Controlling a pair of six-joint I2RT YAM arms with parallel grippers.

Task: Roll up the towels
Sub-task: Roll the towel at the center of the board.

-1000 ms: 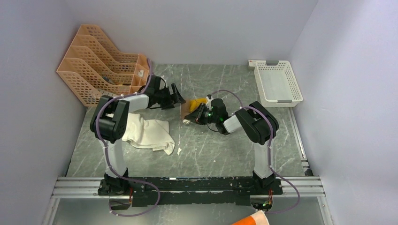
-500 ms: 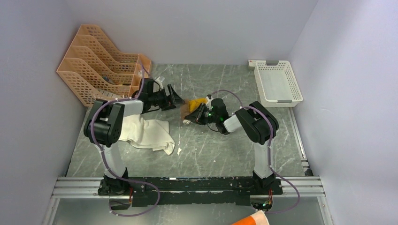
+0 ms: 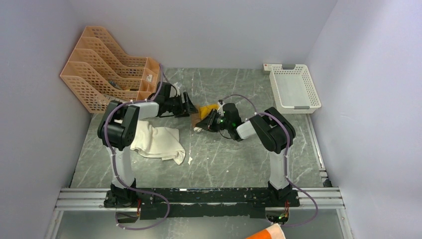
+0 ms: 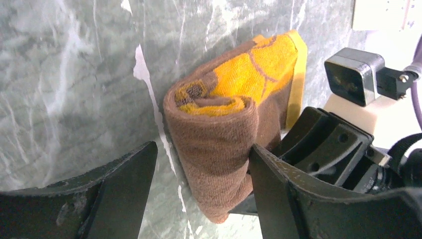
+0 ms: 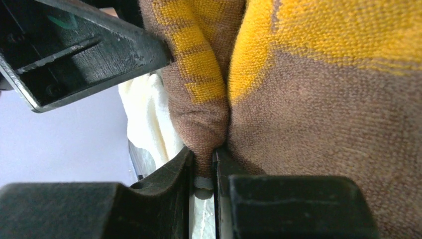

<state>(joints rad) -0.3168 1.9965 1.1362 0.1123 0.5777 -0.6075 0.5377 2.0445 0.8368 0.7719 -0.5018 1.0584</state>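
Left wrist view is showing the left tool [image 4: 201, 159] spread either side of the rolled brown-and-yellow terry cloth towel [image 4: 219, 124], having just swung back in and started narrowing, already touching the roll on one side. The right tool [image 5: 204, 164] is pinching a fold of it on the grey marbled bench [image 3: 234, 154]. That roll is looking nearly done; the crumpled cream-white cloth towel [image 3: 157, 139] is lying unrolled nearby

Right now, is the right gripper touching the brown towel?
Touching. The right wrist view shows a fold of the brown towel pinched in the right gripper, with both fingers pressed against the cloth and no gap on either side.
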